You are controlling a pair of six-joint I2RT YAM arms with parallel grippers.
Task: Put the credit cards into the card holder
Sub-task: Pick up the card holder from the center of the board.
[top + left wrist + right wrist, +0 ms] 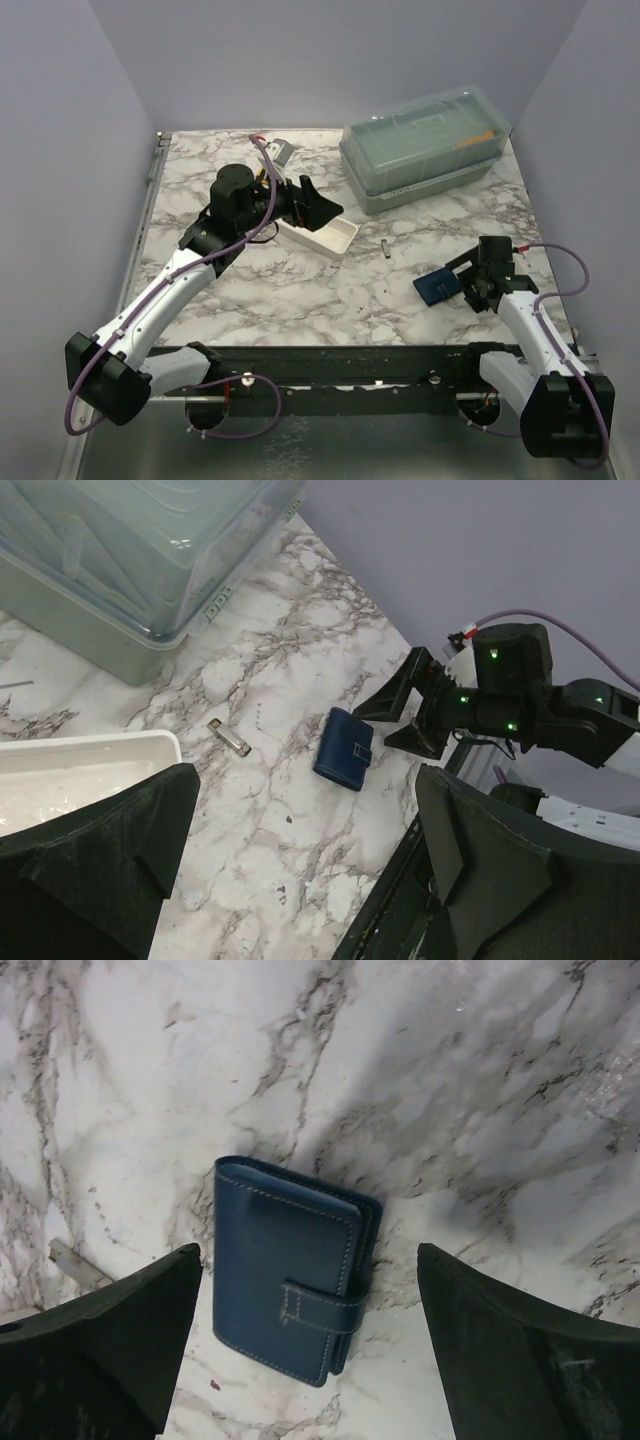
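Navy card holder (285, 1275), strap (320, 1305) fastened, its inside hidden

Walls: plain lilac panels are seen on three sides; the back wall (330, 60) is set well beyond the left claw (312, 205).
Table top (300, 290): white marble pattern with grey veins, spread beneath the left claw.
Metal strip (150, 190): fitted along the table edge outward of the left claw.
Black rail (340, 355): fixed along the near edge, behind the left claw.
Light: soft and even.
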